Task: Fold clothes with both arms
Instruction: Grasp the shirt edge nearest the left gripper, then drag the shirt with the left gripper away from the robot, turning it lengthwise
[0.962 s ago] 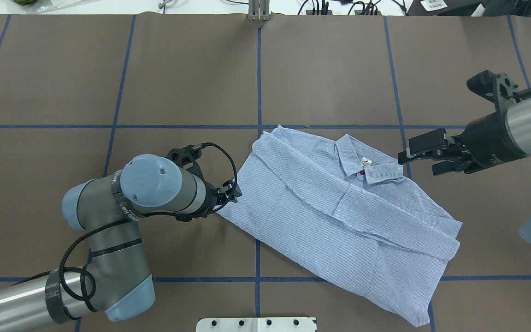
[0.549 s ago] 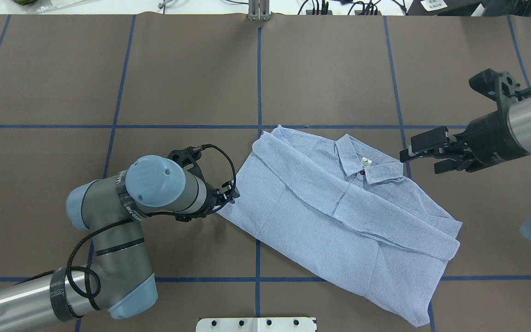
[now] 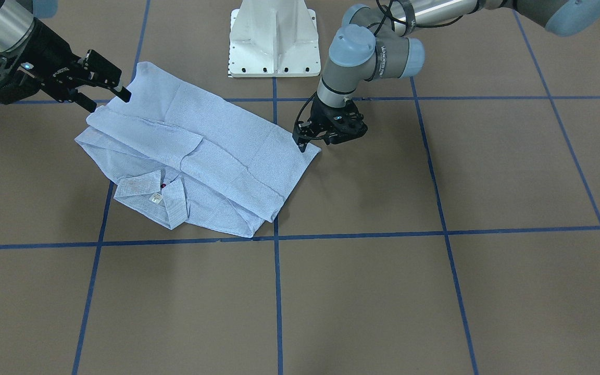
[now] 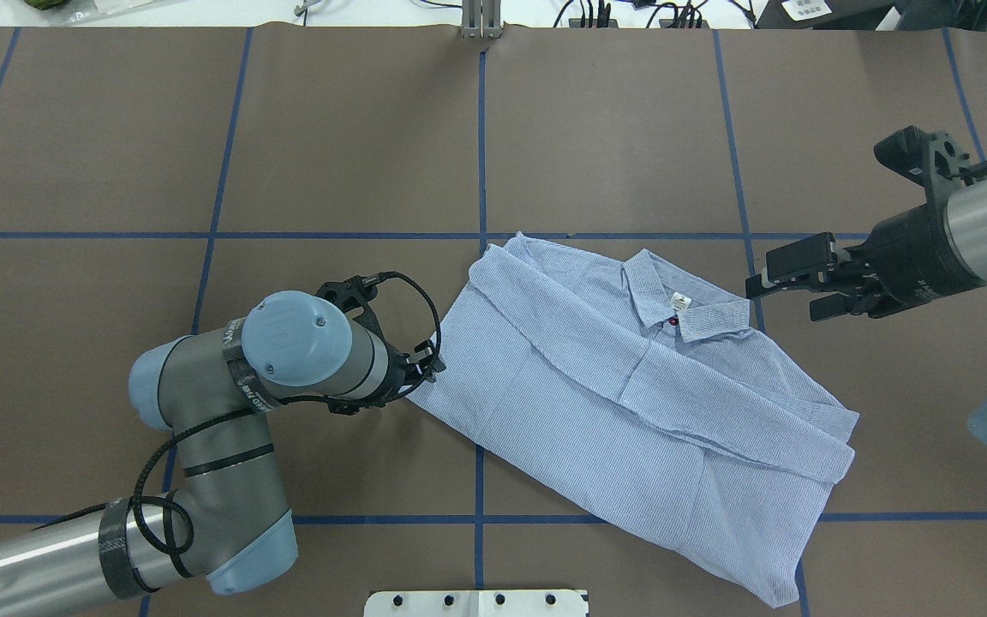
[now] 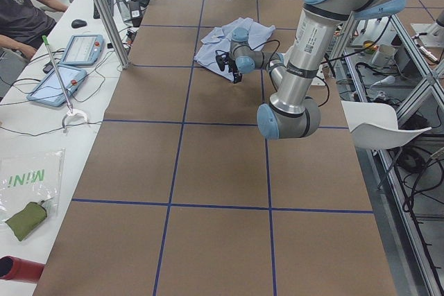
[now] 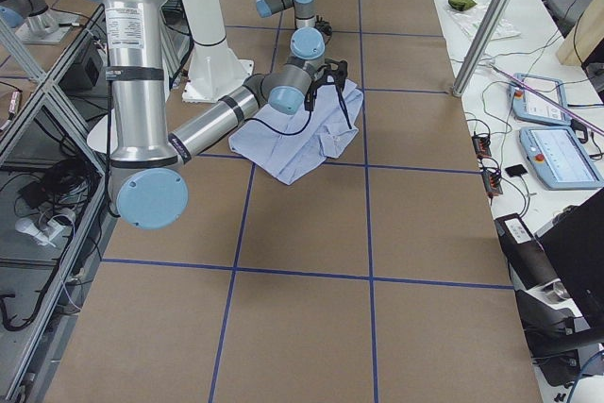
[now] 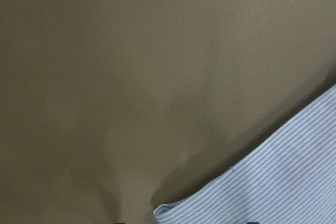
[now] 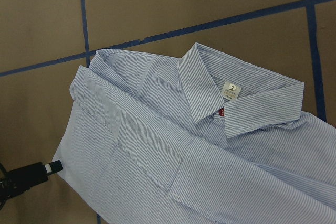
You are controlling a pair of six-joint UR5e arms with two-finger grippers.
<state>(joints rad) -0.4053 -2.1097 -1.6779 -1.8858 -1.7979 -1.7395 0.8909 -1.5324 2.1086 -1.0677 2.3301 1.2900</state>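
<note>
The light blue striped shirt (image 4: 613, 403) lies partly folded on the brown table, its collar with the white label (image 4: 679, 301) toward the far right. My left gripper (image 4: 425, 370) points down at the shirt's left edge (image 3: 302, 143), open; the left wrist view shows the striped cloth edge (image 7: 283, 177) between fingertips set wide apart. One of its black fingers (image 8: 31, 174) shows beside the hem. My right gripper (image 4: 785, 296) hovers open just right of the collar, empty, and in the front view (image 3: 108, 101) it sits over the shirt's corner.
The white pedestal base (image 3: 273, 36) stands at the near edge behind the shirt. Blue tape lines (image 4: 481, 128) grid the brown table. A side bench with tablets (image 5: 83, 50) and a seated person (image 5: 24, 5) runs along the far side.
My left arm has lowered slightly at the shirt's edge. My right gripper has stayed almost still beside the collar. The shirt has not moved.
</note>
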